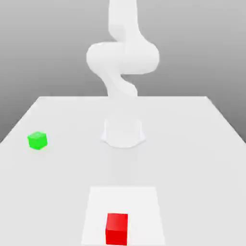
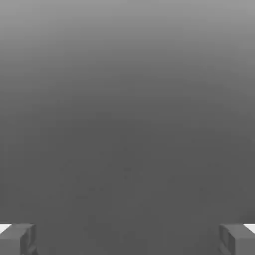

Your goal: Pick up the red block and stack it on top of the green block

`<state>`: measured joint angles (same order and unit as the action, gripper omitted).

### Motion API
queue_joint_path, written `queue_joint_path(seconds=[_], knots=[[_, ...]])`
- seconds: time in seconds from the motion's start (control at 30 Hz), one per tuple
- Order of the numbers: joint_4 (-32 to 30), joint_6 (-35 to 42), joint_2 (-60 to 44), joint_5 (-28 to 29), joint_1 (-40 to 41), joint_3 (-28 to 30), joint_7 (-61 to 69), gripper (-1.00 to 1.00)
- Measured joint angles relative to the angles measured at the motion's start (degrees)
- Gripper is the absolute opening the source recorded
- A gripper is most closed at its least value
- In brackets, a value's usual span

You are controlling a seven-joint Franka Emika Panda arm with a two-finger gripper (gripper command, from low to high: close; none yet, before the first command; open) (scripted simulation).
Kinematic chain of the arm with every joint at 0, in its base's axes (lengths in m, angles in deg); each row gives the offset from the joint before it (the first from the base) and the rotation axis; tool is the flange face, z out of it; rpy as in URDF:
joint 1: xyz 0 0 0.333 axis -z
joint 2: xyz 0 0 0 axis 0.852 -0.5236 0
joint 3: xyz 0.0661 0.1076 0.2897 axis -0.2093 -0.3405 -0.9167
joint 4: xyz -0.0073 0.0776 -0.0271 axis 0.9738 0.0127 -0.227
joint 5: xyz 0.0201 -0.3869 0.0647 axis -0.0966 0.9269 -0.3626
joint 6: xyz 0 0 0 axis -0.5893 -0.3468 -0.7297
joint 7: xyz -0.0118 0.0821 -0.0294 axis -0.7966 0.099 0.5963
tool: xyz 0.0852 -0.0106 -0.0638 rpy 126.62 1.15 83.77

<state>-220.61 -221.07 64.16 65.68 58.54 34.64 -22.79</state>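
Observation:
The red block [image 1: 116,228] is a small bright red cube resting on the table near the front edge, in the middle of the exterior view. The green block [image 1: 37,140], a cube of about the same size, sits on the table far toward the exterior view's left. The two cubes are well apart. In the hand view my gripper [image 2: 127,240] is open, its grey fingertips [image 2: 18,239] standing wide apart with nothing between them and only plain grey background beyond.
The white arm's round base [image 1: 123,132] stands at the middle of the pale table [image 1: 192,144], and the arm [image 1: 123,57] rises above it. A lighter square patch [image 1: 144,206] lies under the red block.

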Motion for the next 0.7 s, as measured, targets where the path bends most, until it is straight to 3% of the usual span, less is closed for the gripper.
queue_joint_path(seconds=[0.7], knots=[[-7.93,-16.90,-43.98,-0.06,0.91,0.42,-0.94,0.00]])
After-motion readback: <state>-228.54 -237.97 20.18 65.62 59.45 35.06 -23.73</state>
